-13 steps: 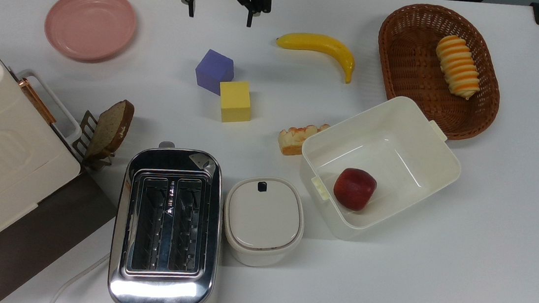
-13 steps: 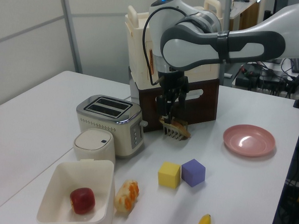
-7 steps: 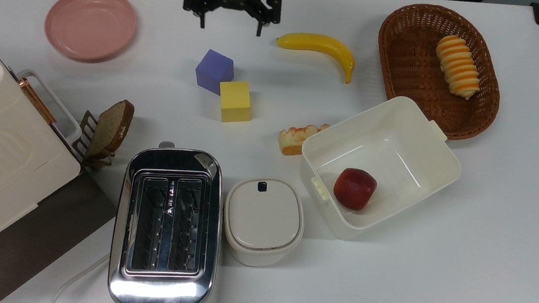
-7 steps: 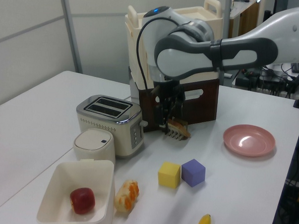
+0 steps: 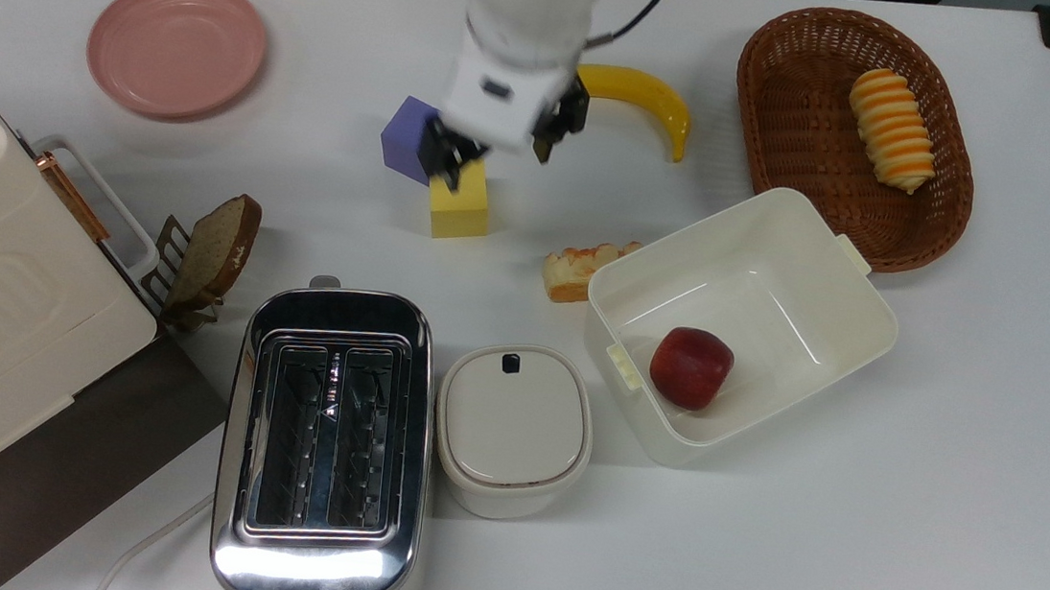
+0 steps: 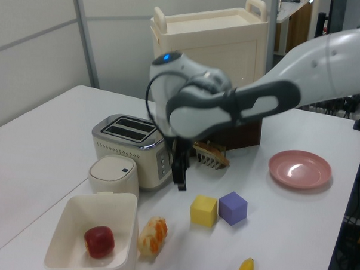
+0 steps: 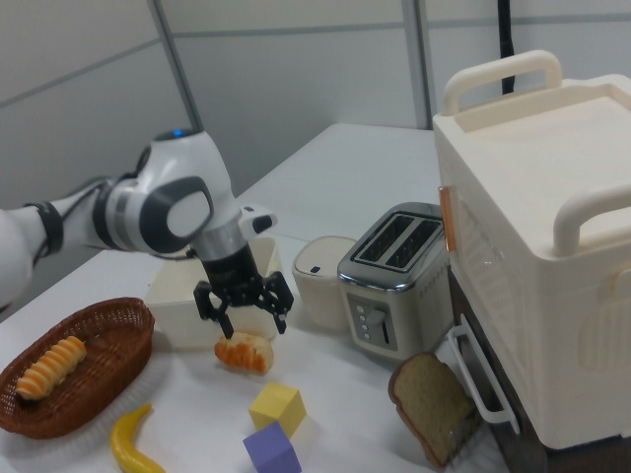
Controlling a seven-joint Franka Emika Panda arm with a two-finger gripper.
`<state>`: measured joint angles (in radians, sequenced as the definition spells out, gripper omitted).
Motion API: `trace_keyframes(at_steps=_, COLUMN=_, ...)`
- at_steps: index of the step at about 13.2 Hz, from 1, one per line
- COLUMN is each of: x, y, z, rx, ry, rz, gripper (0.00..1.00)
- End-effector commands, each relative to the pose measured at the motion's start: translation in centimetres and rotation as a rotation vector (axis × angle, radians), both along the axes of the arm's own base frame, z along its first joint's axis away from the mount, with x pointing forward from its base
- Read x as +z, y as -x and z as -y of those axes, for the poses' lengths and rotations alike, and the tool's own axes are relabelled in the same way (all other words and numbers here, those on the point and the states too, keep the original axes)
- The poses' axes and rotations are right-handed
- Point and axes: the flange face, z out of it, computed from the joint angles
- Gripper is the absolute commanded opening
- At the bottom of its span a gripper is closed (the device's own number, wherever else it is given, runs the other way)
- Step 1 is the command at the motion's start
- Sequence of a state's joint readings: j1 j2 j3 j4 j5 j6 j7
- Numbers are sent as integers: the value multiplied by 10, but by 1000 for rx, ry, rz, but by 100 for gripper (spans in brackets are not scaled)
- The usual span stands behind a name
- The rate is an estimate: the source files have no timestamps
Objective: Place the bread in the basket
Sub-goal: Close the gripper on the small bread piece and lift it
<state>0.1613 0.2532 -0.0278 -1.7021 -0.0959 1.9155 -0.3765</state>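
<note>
we saw the claw [image 7: 243, 306] spread wide and empty, fingers [image 7: 280, 322] pointing down, hanging in the air just above and beside the bread [image 7: 244, 352] in the right view. in the top view the claw [image 5: 495, 152] sat over the yellow block [image 5: 459, 204] and purple block [image 5: 410, 139], partly covering both. a second earlier it was up at the far table edge near the pink plate [image 5: 177, 46], half a second earlier a little closer in, so it had swept a good way across the table toward the bread. we judged this as the approach step, with no grasp made yet.

the bread [image 5: 583, 268] lay flat on the table, touching the near corner of the white tub [image 5: 862, 299], same spot as before. the basket [image 5: 792, 118] sat well apart from it, beyond the tub, with a striped roll [image 5: 891, 128] already inside. the tub held a red apple [image 5: 691, 367].

the arm [image 6: 271, 103] reached in long and low from the left view's right, wrist bent down, claw [image 6: 180, 177] roughly vertical. in the top view the arm covered the stem end of the banana [image 5: 654, 105]. we judged the claw needed to go further toward the tub and drop, and that the tub wall crowding the bread might block one finger.
</note>
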Motion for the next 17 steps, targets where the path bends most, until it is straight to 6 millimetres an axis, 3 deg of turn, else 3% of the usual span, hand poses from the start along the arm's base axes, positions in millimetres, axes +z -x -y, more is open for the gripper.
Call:
trace_keyframes(at_steps=1, x=-22, y=-5, z=-24, rx=210, ry=-25, rz=-15, gripper=100)
trace_keyframes(at_steps=4, x=-48, y=-8, z=-56, rx=277, ry=-9, rz=-13, gripper=100)
trace_keyframes(at_steps=7, x=-75, y=-13, z=-75, rx=313, ry=11, rz=-5, gripper=100)
trace_keyframes(at_steps=12, x=-106, y=-19, z=-87, rx=333, ry=36, rz=18, gripper=97)
trace_keyframes(at_steps=13, x=-112, y=-20, z=-93, rx=335, ry=42, rz=19, gripper=94)
trace_keyframes(at_steps=14, x=-118, y=-18, z=-100, rx=339, ry=53, rz=15, gripper=79)
trace_keyframes(at_steps=17, x=-117, y=-18, z=-99, rx=331, ry=55, rz=16, gripper=59)
